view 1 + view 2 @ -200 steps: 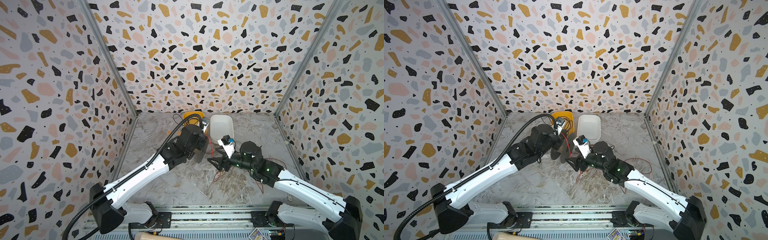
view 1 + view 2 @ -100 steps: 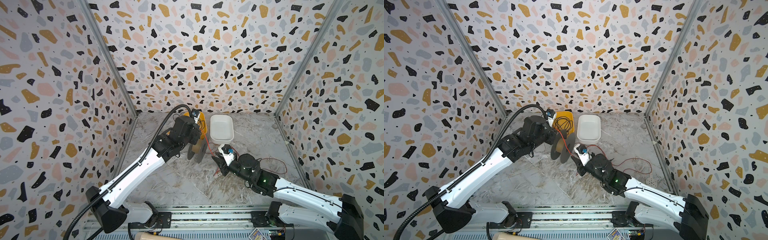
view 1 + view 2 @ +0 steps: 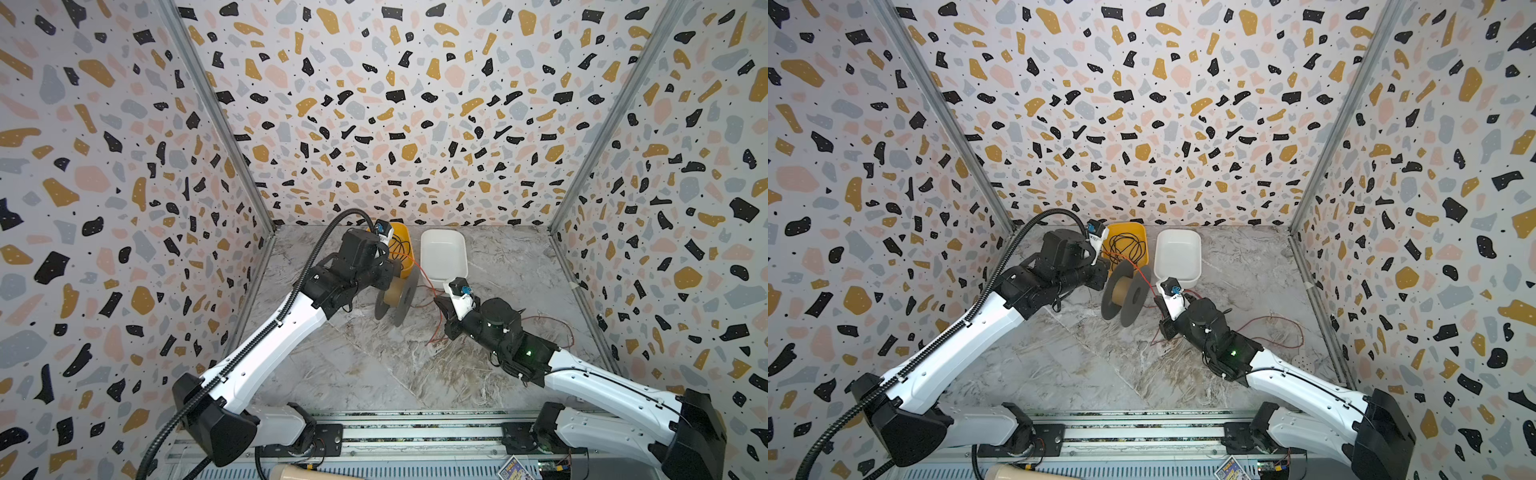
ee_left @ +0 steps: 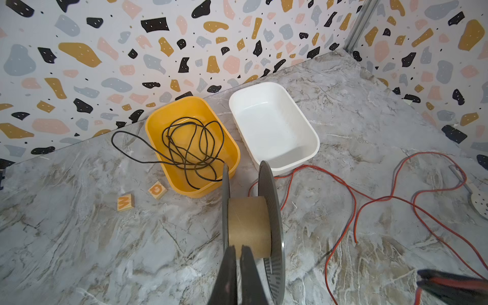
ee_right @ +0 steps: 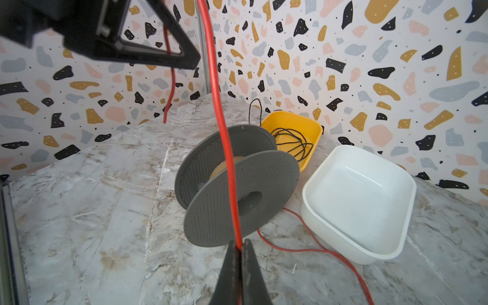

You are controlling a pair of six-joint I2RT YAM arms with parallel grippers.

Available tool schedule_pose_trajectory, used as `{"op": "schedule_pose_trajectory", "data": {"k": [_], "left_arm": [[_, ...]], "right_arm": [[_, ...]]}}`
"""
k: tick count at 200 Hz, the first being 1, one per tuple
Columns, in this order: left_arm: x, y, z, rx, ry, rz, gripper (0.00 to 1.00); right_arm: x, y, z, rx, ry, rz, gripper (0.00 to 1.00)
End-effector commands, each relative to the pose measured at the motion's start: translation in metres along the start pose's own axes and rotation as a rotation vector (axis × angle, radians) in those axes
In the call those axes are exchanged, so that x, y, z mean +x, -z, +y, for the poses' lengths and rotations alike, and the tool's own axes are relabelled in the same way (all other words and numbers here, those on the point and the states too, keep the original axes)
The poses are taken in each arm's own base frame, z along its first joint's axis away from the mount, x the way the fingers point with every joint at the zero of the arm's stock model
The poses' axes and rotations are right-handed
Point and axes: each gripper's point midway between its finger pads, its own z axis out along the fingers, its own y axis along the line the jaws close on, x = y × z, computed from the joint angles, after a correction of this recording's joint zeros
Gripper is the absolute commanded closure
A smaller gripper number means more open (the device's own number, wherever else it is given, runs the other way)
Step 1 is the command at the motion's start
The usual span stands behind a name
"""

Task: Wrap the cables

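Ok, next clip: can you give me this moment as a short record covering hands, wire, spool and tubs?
right hand: shut on the red wire
left hand: shut, tips in the air above the spool; what it grips is unclear
spool: on edge, cardboard core bare, no turns wound
red wire: runs straight up from the right hand past the spool; the rest lies loose on the table
yellow tub: holds tangled black wire, one loop trailing onto the table
white tub: empty
progress: winding not yet begun
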Motion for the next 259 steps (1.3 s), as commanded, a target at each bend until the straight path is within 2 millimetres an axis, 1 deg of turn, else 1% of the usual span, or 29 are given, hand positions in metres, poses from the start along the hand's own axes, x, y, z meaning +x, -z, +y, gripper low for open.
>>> {"op": "schedule_pose_trajectory", "data": {"k": [1,20,32,38,49,70,80,92,99,115,125,143,162,181,190,204,214,221,233,246,259], "left_arm": [[0.002,-0.005,-0.003,0.035,0.031,-0.017,1.00],[0.000,-0.006,-0.007,0.057,0.047,-0.012,1.00],[-0.004,-0.007,-0.008,0.060,0.055,-0.010,1.00],[-0.005,-0.008,-0.008,0.059,0.056,-0.008,1.00],[-0.008,-0.009,-0.008,0.056,0.059,-0.003,1.00],[-0.014,-0.011,-0.007,0.054,0.063,0.002,1.00],[-0.016,-0.012,-0.007,0.057,0.062,0.005,1.00],[-0.018,-0.013,-0.006,0.058,0.064,0.007,1.00],[-0.018,-0.013,-0.006,0.062,0.066,0.009,1.00],[-0.018,-0.017,-0.004,0.077,0.077,0.016,1.00],[-0.015,-0.021,-0.002,0.083,0.084,0.026,1.00],[-0.002,-0.030,0.000,0.094,0.095,0.060,1.00],[0.009,-0.038,-0.004,0.121,0.096,0.085,1.00],[0.019,-0.041,-0.005,0.129,0.095,0.103,1.00],[0.024,-0.042,-0.003,0.119,0.091,0.110,0.91],[0.029,-0.042,-0.002,0.116,0.079,0.120,0.83],[0.031,-0.041,-0.001,0.115,0.073,0.124,0.72],[0.032,-0.040,-0.001,0.120,0.066,0.125,0.68],[0.036,-0.039,-0.002,0.126,0.051,0.136,0.62],[0.040,-0.036,-0.002,0.130,0.036,0.147,0.48],[0.044,-0.033,0.001,0.119,0.031,0.151,0.39]], "right_arm": [[-0.023,0.000,-0.003,-0.029,-0.012,0.003,0.96],[-0.025,-0.004,0.001,-0.084,-0.026,0.007,0.63],[-0.026,-0.006,0.003,-0.103,-0.026,-0.004,0.49],[-0.027,-0.008,0.004,-0.109,-0.025,-0.007,0.44],[-0.029,-0.013,0.006,-0.117,-0.026,-0.011,0.39],[-0.029,-0.024,0.011,-0.145,-0.011,-0.007,0.36],[-0.029,-0.028,0.010,-0.138,-0.012,0.000,0.39],[-0.027,-0.032,0.007,-0.116,-0.023,0.009,0.47],[-0.028,-0.033,0.004,-0.099,-0.036,0.011,0.54],[-0.033,-0.032,0.001,-0.087,-0.049,0.004,0.76],[-0.036,-0.030,-0.001,-0.078,-0.049,0.003,0.87],[-0.041,-0.029,-0.007,-0.067,-0.036,0.009,1.00],[-0.042,-0.031,-0.015,-0.066,-0.020,0.047,1.00],[-0.037,-0.031,-0.017,-0.081,0.015,0.094,1.00],[-0.034,-0.031,-0.018,-0.090,0.032,0.116,1.00],[-0.027,-0.031,-0.018,-0.120,0.045,0.151,1.00],[-0.022,-0.031,-0.018,-0.152,0.040,0.175,1.00],[-0.020,-0.031,-0.016,-0.186,0.030,0.183,1.00],[-0.017,-0.030,-0.013,-0.248,0.018,0.187,1.00],[-0.015,-0.031,-0.011,-0.284,0.013,0.200,1.00],[-0.013,-0.032,-0.010,-0.307,0.003,0.217,1.00]]}}
